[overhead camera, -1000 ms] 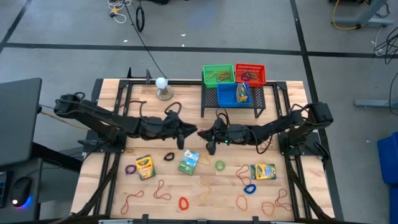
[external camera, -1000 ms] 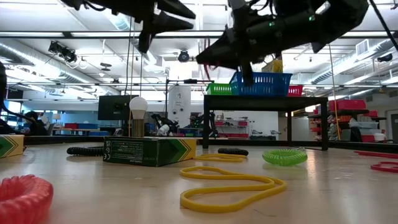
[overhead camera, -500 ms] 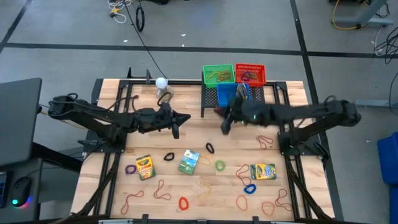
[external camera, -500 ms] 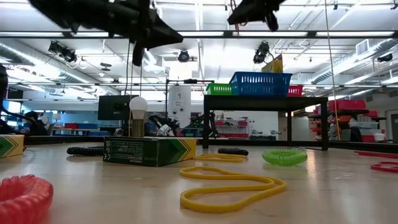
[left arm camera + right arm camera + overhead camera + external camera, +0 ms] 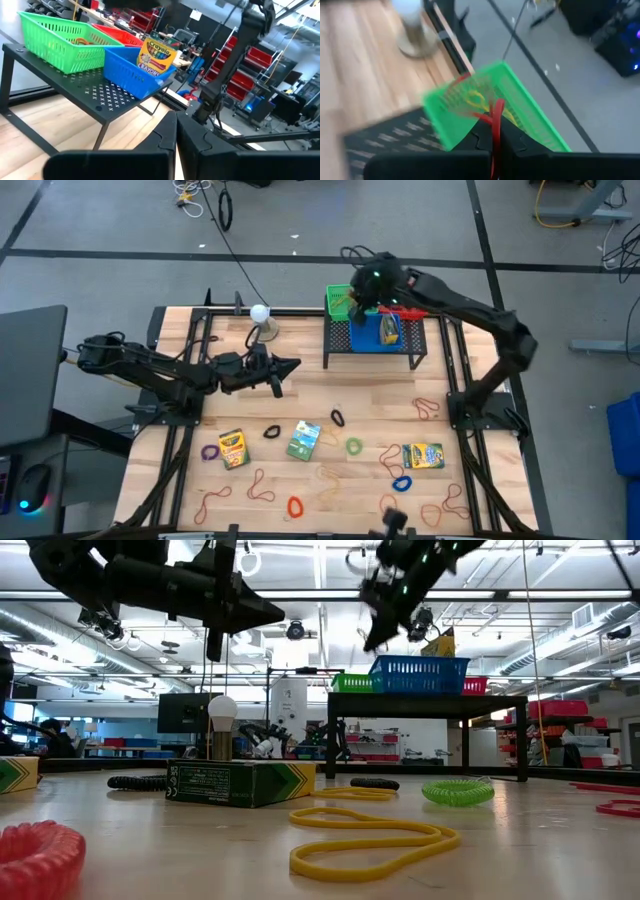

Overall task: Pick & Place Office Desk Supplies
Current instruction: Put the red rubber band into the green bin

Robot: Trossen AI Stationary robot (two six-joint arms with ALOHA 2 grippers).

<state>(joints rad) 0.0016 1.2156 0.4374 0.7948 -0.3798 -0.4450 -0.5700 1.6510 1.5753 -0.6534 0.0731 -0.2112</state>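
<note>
My right gripper (image 5: 358,306) is high at the far side, over the green basket (image 5: 351,300) on the black rack (image 5: 375,348), and is shut on a thin red rubber band (image 5: 496,112). My left gripper (image 5: 296,364) hangs level over the table's middle left, shut and with nothing in it; its wrist view looks at the rack. Crayon boxes (image 5: 233,448) (image 5: 304,440) (image 5: 423,456), coloured loops such as the black one (image 5: 338,418) and several rubber bands (image 5: 261,485) lie flat on the near half of the table. My right gripper pinches the red rubber band between its two fingers, with a stretch of it (image 5: 495,131) running out past the fingertips. The fingers slant down from above. The band is lifted clear, its free part above the green basket's inside (image 5: 475,100).
Beside the green basket, a red basket (image 5: 402,298) and a blue basket (image 5: 377,332) holding a crayon box (image 5: 389,328) stand on the rack. A white ball on a round stand (image 5: 262,320) is at the far left. Bare wood lies between the rack and the scattered items.
My right gripper has risen from the table's middle and swung toward the far edge, ending tipped downward over the green basket. My left gripper has drawn back from the middle toward the table's left and sunk a little. The black loop now lies uncovered on the table.
</note>
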